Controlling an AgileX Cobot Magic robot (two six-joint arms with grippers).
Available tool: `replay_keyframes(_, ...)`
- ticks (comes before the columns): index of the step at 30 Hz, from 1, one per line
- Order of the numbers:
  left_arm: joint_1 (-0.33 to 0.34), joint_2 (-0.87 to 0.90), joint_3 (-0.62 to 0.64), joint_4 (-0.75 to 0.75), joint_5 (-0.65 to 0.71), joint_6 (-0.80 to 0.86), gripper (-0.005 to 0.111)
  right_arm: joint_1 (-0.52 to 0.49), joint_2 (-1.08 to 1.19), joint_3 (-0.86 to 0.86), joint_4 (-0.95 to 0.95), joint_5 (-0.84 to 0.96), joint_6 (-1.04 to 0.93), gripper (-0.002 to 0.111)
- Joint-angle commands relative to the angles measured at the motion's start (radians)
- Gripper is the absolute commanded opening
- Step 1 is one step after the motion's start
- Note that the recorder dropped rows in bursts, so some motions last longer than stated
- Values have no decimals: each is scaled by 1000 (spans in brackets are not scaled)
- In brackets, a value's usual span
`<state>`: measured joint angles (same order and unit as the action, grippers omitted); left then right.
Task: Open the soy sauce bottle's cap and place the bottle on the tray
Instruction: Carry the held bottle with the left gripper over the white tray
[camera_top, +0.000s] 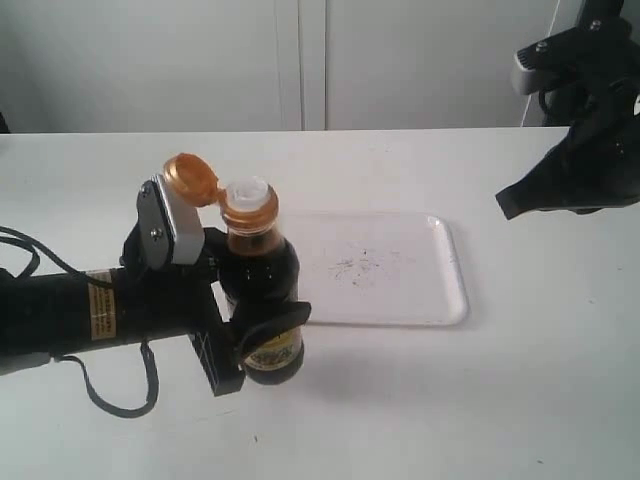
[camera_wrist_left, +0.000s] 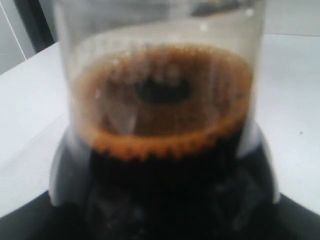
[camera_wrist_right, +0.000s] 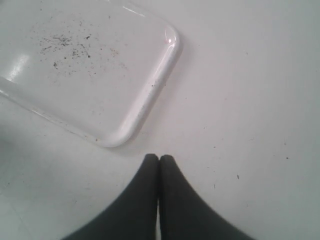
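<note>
Left gripper (camera_top: 262, 330) fingers (camera_top: 268, 322) clamp the soy sauce bottle (camera_top: 260, 290) upright at its lower body, in the air just beside the tray (camera_top: 440, 290). Its cap (camera_top: 190, 178) stands flipped open. Right gripper (camera_wrist_right: 159, 162) fingers are pressed together, empty, raised beyond the tray.

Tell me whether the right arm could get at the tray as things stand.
Probably yes: the right gripper, fingers closed and empty, hangs just off the tray, whose near end is bare; the soy sauce bottle is held up off the far side.
</note>
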<state>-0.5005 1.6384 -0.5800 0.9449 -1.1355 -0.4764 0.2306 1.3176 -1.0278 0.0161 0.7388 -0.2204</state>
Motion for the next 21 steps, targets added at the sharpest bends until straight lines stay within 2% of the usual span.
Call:
replay_keyframes(1, -2, -31, -34, -74, -86, 4, 0, -6, 1, -6, -2, -13, 8, 0)
replay_keyframes(12, -2, -31, -188, -96, -78, -56, 0, -6, 1, -6, -2, -15, 8, 0)
replay_keyframes(21, -2, 39, -277, -102, -55, -84, 0, -6, 1, -6, -2, -19, 8, 0)
